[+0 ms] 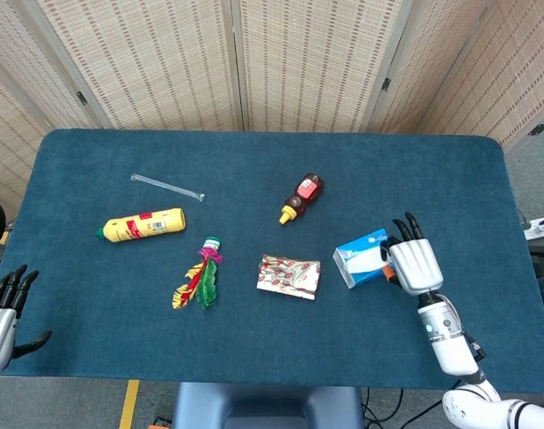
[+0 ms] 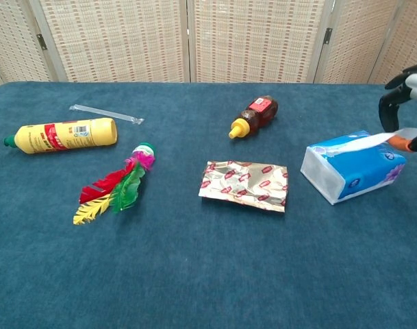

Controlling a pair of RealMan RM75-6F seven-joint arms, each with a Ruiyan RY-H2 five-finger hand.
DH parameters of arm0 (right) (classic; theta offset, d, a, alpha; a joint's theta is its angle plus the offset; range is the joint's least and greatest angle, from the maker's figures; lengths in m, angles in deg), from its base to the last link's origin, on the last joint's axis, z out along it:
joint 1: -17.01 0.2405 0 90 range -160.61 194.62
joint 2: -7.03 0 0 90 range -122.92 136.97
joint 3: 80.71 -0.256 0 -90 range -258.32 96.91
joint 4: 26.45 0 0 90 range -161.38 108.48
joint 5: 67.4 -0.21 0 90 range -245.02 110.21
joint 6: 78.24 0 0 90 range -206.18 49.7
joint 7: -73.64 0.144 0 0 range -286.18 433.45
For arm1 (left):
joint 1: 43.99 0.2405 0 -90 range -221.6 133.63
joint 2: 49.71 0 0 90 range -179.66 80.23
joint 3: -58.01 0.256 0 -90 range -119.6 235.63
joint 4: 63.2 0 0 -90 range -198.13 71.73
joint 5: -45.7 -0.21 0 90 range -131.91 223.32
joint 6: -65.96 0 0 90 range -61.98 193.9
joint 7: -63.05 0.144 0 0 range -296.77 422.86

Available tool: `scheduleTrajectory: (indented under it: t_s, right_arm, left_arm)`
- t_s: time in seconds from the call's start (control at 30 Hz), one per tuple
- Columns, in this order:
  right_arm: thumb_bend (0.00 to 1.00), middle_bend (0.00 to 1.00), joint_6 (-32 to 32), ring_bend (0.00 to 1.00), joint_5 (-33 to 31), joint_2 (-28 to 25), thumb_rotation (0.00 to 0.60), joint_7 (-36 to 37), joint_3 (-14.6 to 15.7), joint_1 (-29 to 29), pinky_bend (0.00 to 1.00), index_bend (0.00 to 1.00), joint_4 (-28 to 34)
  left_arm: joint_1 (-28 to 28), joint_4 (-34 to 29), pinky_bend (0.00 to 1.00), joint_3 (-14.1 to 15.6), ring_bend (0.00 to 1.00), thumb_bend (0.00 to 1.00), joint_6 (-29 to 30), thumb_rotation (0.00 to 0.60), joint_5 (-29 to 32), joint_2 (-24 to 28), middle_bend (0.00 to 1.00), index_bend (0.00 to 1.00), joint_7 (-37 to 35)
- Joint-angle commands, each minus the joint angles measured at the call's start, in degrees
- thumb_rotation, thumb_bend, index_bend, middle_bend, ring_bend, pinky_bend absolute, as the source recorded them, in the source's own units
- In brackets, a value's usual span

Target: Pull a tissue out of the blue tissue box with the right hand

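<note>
The blue-clothed desk (image 1: 254,357) carries a yellow bottle (image 1: 143,224) and clear straw (image 1: 167,187) toward its left edge, a feather toy (image 1: 199,279), foil packet (image 1: 289,275) and brown bottle (image 1: 302,197) mid-desk, and the blue tissue box (image 1: 364,256) toward the right edge.

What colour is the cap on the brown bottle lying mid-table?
Yellow. The brown bottle has a yellow cap, clearest in the chest view.
</note>
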State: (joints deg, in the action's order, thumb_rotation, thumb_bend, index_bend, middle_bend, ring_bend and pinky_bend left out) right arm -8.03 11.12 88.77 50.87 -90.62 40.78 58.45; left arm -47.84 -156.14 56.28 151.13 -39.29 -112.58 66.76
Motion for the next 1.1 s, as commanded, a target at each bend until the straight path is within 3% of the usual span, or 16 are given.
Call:
scheduleTrajectory:
  t_s: [0.03,0.2,0.33,0.57,0.73,0.8,0.9,0.97,1.1]
  right_arm:
    - [0.48,0.53,5.9,0.14,5.3,-5.0,0.600,0.5,-0.4,-1.2,0.00,0.68,8.3]
    - [0.48,0.54,13.4,0.15,13.3,-11.6,0.600,1.2,0.5,-4.1,0.00,0.68,19.0]
    - [0.47,0.53,18.2,0.14,19.7,-15.0,0.600,2.7,3.8,-7.5,0.00,0.68,22.7]
    - [0.47,0.53,22.0,0.14,23.5,-15.1,0.600,8.8,10.3,-13.2,0.00,0.68,17.2]
    - [0.47,0.48,21.5,0.14,20.3,-12.6,0.600,12.8,10.8,-14.8,0.00,0.68,10.2]
    - [0.42,0.41,20.7,0.11,19.1,-12.3,0.600,14.9,11.0,-15.1,0.00,0.62,8.2]
    - [0.25,0.14,19.6,0.01,17.7,-12.8,0.600,16.1,11.3,-15.6,0.00,0.22,7.1]
    - [0.17,0.03,19.8,0.00,17.3,-12.9,0.600,16.6,11.2,-16.0,0.00,0.04,6.3]
    - [0.14,0.00,19.6,0.00,17.1,-13.4,0.600,17.3,11.0,-16.2,0.00,0.00,5.9]
  left_arm:
    - [0.0,-0.1,0.13,0.0,0.00,0.25,0.1,0.600,0.0,0.0,0.00,0.00,-0.1]
    - [0.2,-0.2,0.13,0.0,0.00,0.25,0.4,0.600,-0.2,0.2,0.00,0.00,-0.1]
    - [0.3,-0.4,0.13,0.2,0.00,0.25,0.6,0.600,-0.5,0.2,0.00,0.00,0.2]
    - [0.4,-0.6,0.13,0.4,0.00,0.25,0.9,0.600,-1.2,0.1,0.00,0.00,0.8]
    - [0.3,-0.4,0.13,0.5,0.00,0.25,0.7,0.600,-1.2,-0.1,0.00,0.00,1.0]
    - [0.3,-0.4,0.13,0.5,0.00,0.25,0.6,0.600,-1.1,-0.2,0.00,0.00,1.2]
    - [0.2,-0.3,0.13,0.5,0.00,0.25,0.5,0.600,-1.1,-0.3,0.00,0.00,1.6]
    - [0.2,-0.2,0.13,0.5,0.00,0.25,0.4,0.600,-1.0,-0.5,0.00,0.00,1.8]
    - [0.3,-0.3,0.13,0.5,0.00,0.25,0.5,0.600,-1.0,-0.5,0.00,0.00,2.1]
